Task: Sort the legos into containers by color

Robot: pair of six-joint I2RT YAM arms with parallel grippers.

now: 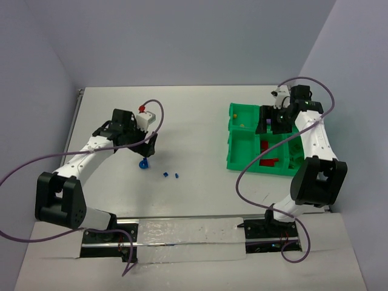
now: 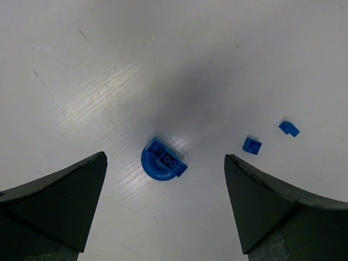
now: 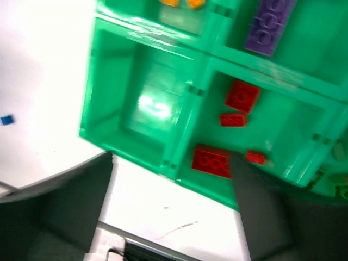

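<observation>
A blue rounded lego (image 2: 162, 161) lies on the white table, right under my left gripper (image 2: 165, 157), whose fingers stand wide open on either side of it. Two tiny blue legos (image 2: 252, 144) (image 2: 289, 128) lie just to its right. From above, the left gripper (image 1: 145, 154) hovers over that blue piece (image 1: 143, 164). My right gripper (image 1: 273, 121) hangs open and empty over the green tray (image 1: 233, 163). In the right wrist view, several red legos (image 3: 212, 161) lie in one compartment of the tray (image 3: 92, 81), and a purple lego (image 3: 269, 24) in another.
Orange pieces (image 3: 182, 2) sit in a far compartment, next to an empty one (image 3: 147, 103). The two small blue bricks (image 1: 164, 175) (image 1: 176, 175) lie between the arms. Cables loop around both arms. The table's right edge runs close to the tray.
</observation>
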